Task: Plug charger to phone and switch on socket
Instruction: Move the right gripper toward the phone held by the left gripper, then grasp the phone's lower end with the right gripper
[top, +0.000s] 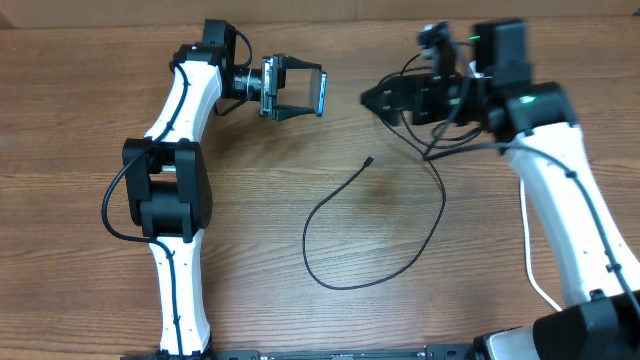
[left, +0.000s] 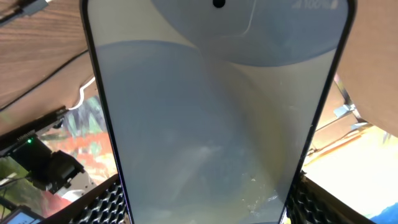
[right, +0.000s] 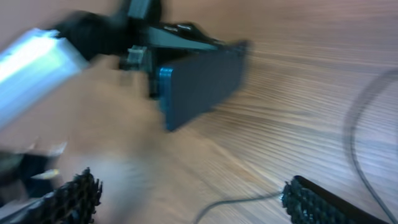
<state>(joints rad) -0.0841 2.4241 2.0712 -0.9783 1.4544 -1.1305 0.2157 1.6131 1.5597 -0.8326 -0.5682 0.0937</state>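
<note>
Left gripper (top: 308, 90) is clenched on the phone (top: 323, 92) and holds it on edge above the table (top: 250, 250), near the far side. The left wrist view is filled by the phone's face, with a ribbed finger (left: 106, 205) on each long edge. Right gripper (top: 372, 98) hangs just beside the phone, jaws wide apart and empty; its wrist view is blurred, so it is probably moving. Charger cable (top: 335, 285) lies in a loose loop on the table between the arms. Its connector tip (top: 370, 160) is free, nearer the front than both grippers and touching neither. The cable's other end runs under the right arm, and the plug is hidden there. No socket can be made out in any view; it may sit beneath that arm. The step in hand is judged to be bringing the right gripper to the phone. To fetch the connector well, drop the right gripper straight over the tip and pinch the cable just behind the connector, so a short stiff length sticks out. Lift slowly so the loop does not snag. The left arm should keep the phone steady with its port end facing the right side. Line the tip up square with the port before pushing, and push gently. Which short edge carries the port cannot be told.
</note>
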